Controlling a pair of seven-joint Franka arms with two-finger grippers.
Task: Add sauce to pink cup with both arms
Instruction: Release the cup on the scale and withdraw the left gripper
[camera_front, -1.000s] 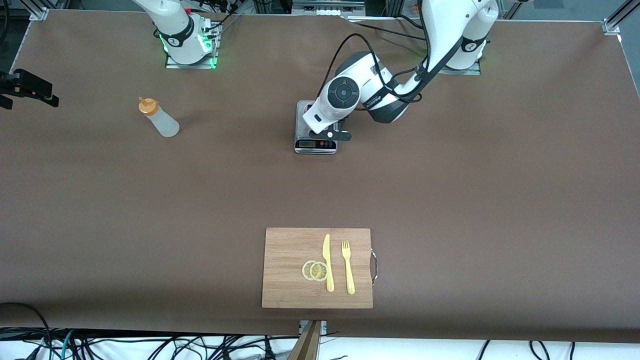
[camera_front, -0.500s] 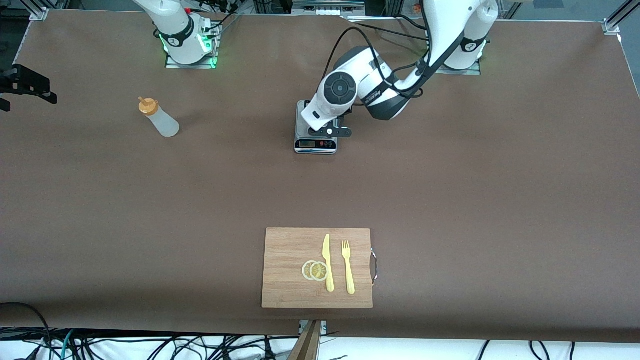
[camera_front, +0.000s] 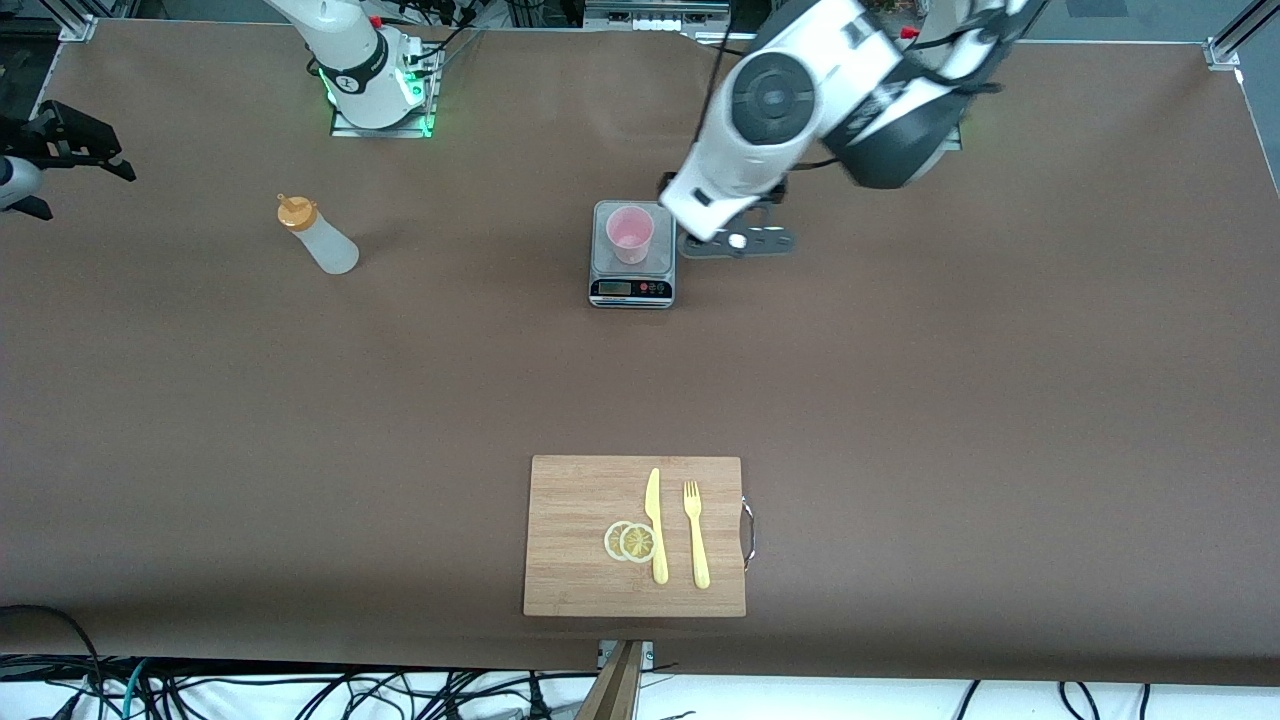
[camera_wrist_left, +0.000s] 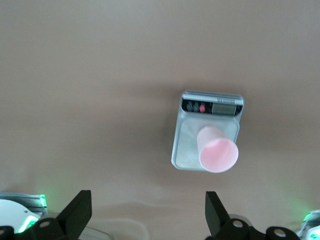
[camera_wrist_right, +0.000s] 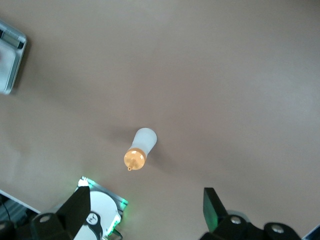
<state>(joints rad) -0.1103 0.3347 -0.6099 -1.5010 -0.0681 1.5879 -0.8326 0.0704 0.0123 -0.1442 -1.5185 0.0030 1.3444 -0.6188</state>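
- The small pale pink plastic cup (camera_front: 630, 233) stands upright on the steel platform of a small digital kitchen scale (camera_front: 632, 272), in the middle of the brown desk (camera_front: 900, 400) and toward the arms' bases.
- The translucent whitish squeeze bottle with an orange nozzle cap (camera_front: 316, 238) stands on the desk well apart from the scale, toward the right arm's end; nothing touches it.
- The left end effector (camera_wrist_left: 146, 216) hangs in the air just beside the scale, toward the left arm's end, over bare desk. Its 2 fingers are spread wide and hold nothing; in the left wrist view the cup and scale show below them.
- The right end effector (camera_wrist_right: 145, 212) is raised near the right arm's edge of the desk, with the bottle below it in the right wrist view. Its 2 fingers are also spread wide and empty.
- A wooden cutting board (camera_front: 570, 500) lies much nearer the front camera than the scale. On it rest 2 overlapping lemon slices (camera_front: 630, 541), a yellow plastic knife (camera_front: 655, 526) touching them, and a yellow plastic fork (camera_front: 695, 534) just beside the knife.
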